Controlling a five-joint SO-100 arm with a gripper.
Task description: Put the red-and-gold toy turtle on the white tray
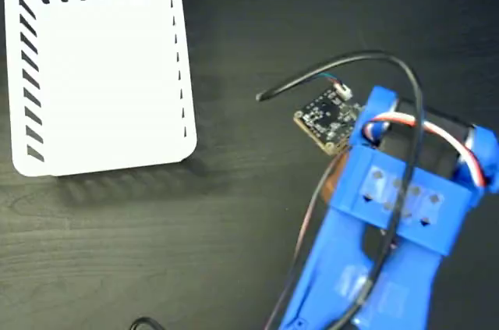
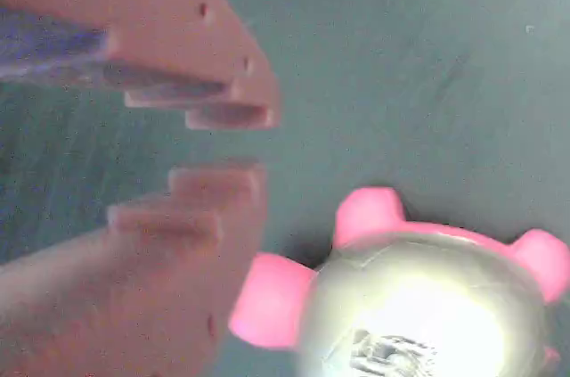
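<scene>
A dark wood-grain surface [image 1: 234,213] carries the white tray [image 1: 97,65], which lies flat in the upper left of the fixed view with black slanted slots along its edges and nothing on it. Well to the right of the tray, the blue robot arm [image 1: 390,252] reaches in from the bottom edge, with a small circuit board [image 1: 326,118] and black cable [image 1: 374,61] at its front end. From this view the arm covers whatever lies under it, so the red-and-gold toy turtle is not visible there. The wrist view shows it: the turtle [image 2: 419,306] sits on the surface at the lower right of that picture, its shiny gold dome glaring under the light, with pink-red feet and head poking out around the rim. The hand [image 2: 223,141] is just beside the turtle, not touching it; its two stepped orange fingers [image 2: 214,65] stand slightly apart with nothing between them, so it is open and empty. The turtle looks like a small, light, hard plastic toy (the glossy dome is likely slippery and may squirt out of a pinch). The safer hold is probably low across the shell's sides, between the feet, with the fingers opened wider than they stand now.
</scene>
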